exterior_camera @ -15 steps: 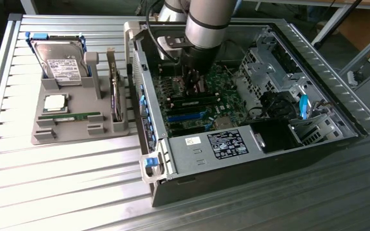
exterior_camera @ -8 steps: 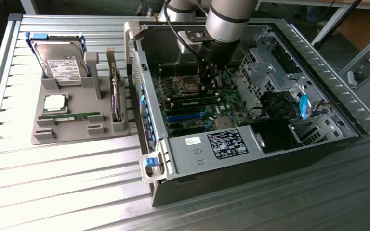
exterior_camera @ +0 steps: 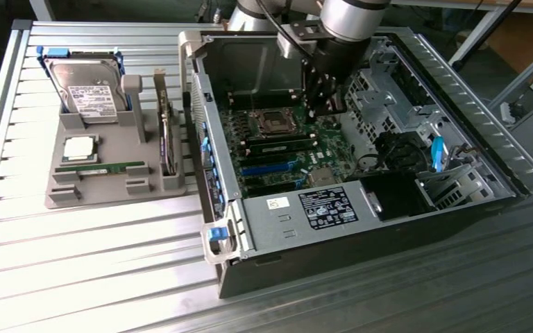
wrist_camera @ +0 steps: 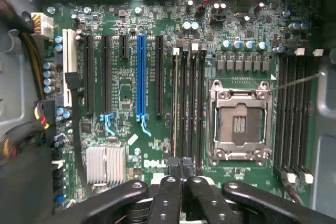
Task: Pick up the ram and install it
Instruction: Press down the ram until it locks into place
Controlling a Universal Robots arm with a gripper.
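Note:
One ram (exterior_camera: 100, 168), a thin green stick, lies flat at the front of the grey holder (exterior_camera: 72, 198) at the exterior view's left. A second ram (exterior_camera: 276, 146) stands seated in a memory slot beside the empty processor socket (exterior_camera: 272, 122) on the motherboard. In the wrist view that ram (wrist_camera: 175, 103) shows edge-on in the outermost of the dark slots. My gripper (exterior_camera: 327, 109) hangs inside the open computer case, above the board near the socket. Its fingers (wrist_camera: 169, 182) are pressed together with nothing between them, their tips over the end of those slots.
The holder also carries a silver hard drive (exterior_camera: 86, 87), a square processor chip (exterior_camera: 80, 147) and an upright card (exterior_camera: 164, 132). The case walls (exterior_camera: 213, 201), a drive cage (exterior_camera: 382, 90), cables (exterior_camera: 396, 149) and the power supply cover (exterior_camera: 313, 211) ring the motherboard.

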